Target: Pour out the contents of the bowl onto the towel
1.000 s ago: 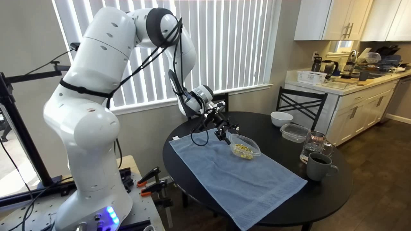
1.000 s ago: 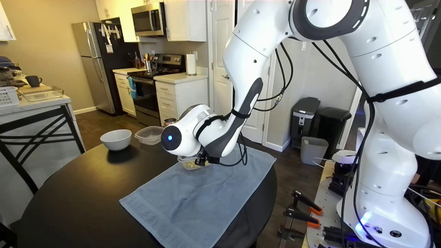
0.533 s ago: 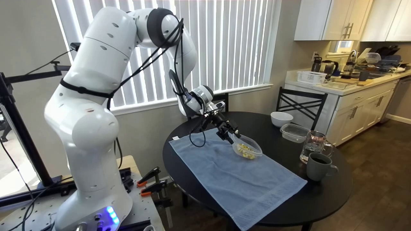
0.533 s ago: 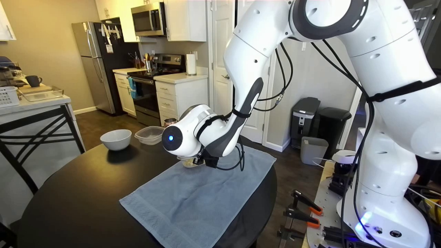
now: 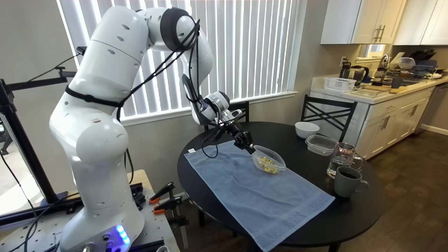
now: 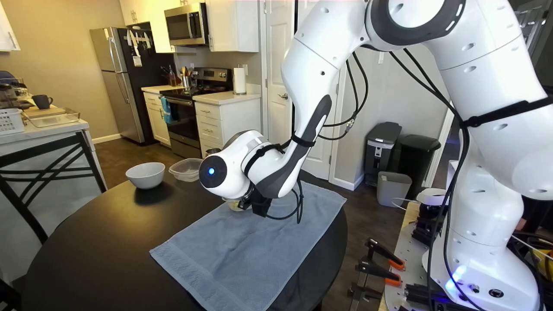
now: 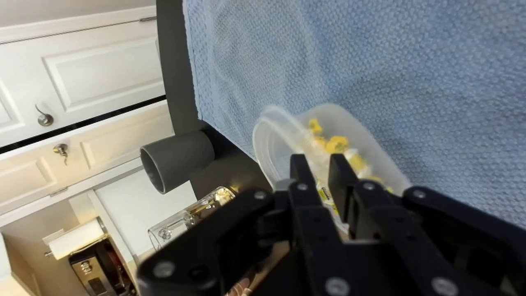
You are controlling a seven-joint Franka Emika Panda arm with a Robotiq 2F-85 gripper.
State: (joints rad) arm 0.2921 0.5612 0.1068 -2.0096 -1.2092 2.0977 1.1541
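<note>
clear bowl (image 5: 271,154): sitting at a long edge of the blue towel (image 5: 259,196); whether its base is resting wholly on the cloth i cannot tell.

yellow pieces (image 5: 268,165): lying inside the bowl, none showing on the cloth, so the pouring, i judge, is not yet beginning.

gripper (image 7: 321,162): hanging low at the bowl's arm-side end, presumably because the thin-looking wall there is offering two fingers something to pinch, and because an end hold would be leaving the other end open for tipping.

jaws: standing a narrow gap apart in the wrist view, pieces showing between them; whether they are gripping the wall i cannot tell.

blue towel: spreading nearly flat over the table (image 5: 308,166), probably serving as the catching surface, with most of it lying to one side of the bowl; the tipping is therefore likely calling for a turn that way.

grey mug (image 5: 346,183) and glass jar (image 5: 341,159): standing on the table just past a towel corner, presumably sitting out of the pour's way.
</note>
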